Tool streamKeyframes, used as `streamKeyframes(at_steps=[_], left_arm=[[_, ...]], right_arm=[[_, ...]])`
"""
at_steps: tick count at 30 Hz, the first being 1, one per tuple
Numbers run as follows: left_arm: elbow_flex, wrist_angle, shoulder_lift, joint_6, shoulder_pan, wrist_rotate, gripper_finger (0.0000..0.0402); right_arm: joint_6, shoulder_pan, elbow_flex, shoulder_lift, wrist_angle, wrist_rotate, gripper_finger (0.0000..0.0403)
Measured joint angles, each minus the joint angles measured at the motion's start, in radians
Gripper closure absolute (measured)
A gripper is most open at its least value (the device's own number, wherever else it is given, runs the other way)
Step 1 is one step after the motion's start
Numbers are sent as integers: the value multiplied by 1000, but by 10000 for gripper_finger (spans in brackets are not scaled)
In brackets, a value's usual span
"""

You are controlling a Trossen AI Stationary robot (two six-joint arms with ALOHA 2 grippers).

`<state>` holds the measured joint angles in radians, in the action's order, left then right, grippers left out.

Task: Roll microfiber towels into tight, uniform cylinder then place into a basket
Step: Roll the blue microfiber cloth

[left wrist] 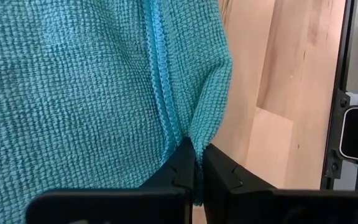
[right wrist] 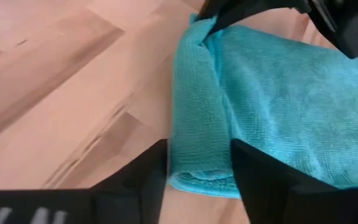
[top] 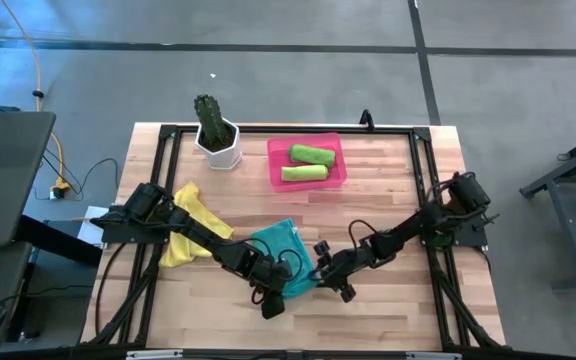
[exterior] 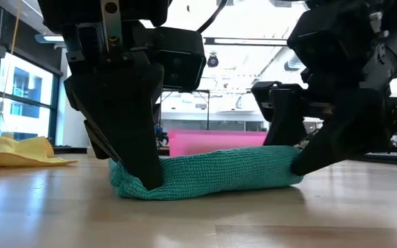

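The teal towel (top: 280,252) lies on the worktop (top: 388,185) between the two hands, its near edge curled into a partial roll. The left hand (top: 271,303) is clenched on one end of that roll, a thin fold of teal cloth pinched between its fingers (left wrist: 182,171). The right hand (top: 334,279) sits at the opposite end, its fingers (right wrist: 263,177) spread to either side of the rolled end; whether they press the cloth cannot be told. Beyond both hands, at the far side of the worktop, the pink basket (top: 306,179) holds two rolled lime green towels (top: 310,163) lying side by side. The yellow towel (top: 183,232) lies unrolled under the left arm, well away from the left hand. A potted cactus (top: 215,132) stands just beside the basket.
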<state>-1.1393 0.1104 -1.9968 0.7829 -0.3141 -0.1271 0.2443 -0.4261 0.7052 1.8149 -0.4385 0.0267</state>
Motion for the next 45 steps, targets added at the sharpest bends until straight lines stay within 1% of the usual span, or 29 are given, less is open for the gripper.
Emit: streamKeyframes(at_steps=[6, 10, 12, 15, 19, 24, 27, 30, 33, 38, 42, 45], left_arm=[[0, 0, 0, 2, 0, 0, 399], [0, -3, 0, 23, 0, -1, 392], [0, -3, 0, 25, 0, -1, 390], [0, -5, 0, 26, 0, -7, 389], [0, -5, 0, 51, 0, -11, 392], [0, -5, 1, 67, -1, -15, 394], [0, -1, 21, 70, -1, -18, 394], [0, 6, 49, 61, -2, -10, 394], [-1, 13, 62, 56, 0, -3, 394], [-1, 79, 63, 89, 0, 11, 394], [-1, 138, 63, 124, 0, 54, 394], [-1, 175, 63, 131, -1, 64, 394]], right_arm=[[-2, -19, 0, 0, 1, -2, 324], [-48, -20, 0, 0, 14, -4, 384], [-93, -18, 1, 0, 29, -12, 397], [-244, 5, 1, 0, 40, -54, 393], [-520, 61, 1, 0, 38, -168, 400], [-859, 133, 1, 0, 5, -303, 398], [-990, 167, 1, 0, 7, -371, 398], [-1047, 187, 1, -1, 18, -397, 398], [-1101, 202, 3, -1, 53, -398, 398], [-1163, 215, 6, 10, 71, -387, 398], [-1165, 216, 38, 29, 103, -374, 398], [-1119, 217, 100, 65, 156, -370, 398]])
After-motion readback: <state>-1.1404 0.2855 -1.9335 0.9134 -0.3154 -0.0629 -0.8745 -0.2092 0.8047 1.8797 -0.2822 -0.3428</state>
